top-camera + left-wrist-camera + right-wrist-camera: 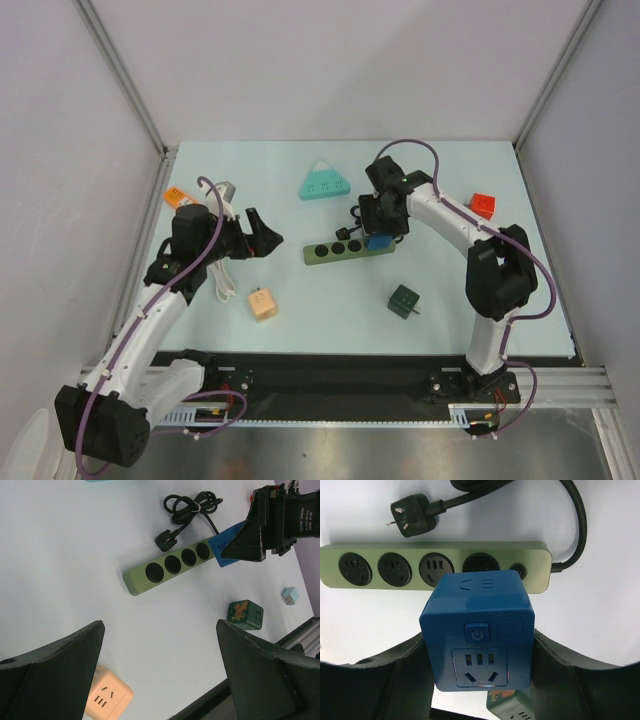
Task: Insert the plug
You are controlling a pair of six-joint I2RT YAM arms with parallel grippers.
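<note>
Grey walls [350, 60] enclose pale tabletop [320, 300] holding power strip [322, 253]

A lab test cell: plain white walls [330, 70], aluminium posts [122, 75], pale-blue table [330, 310].

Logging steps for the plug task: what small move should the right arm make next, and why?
Probably ease the right end effector straight toward the green power strip: it grips the blue cube adapter, which hovers over the end socket by the cord, apparently not yet seated.
</note>
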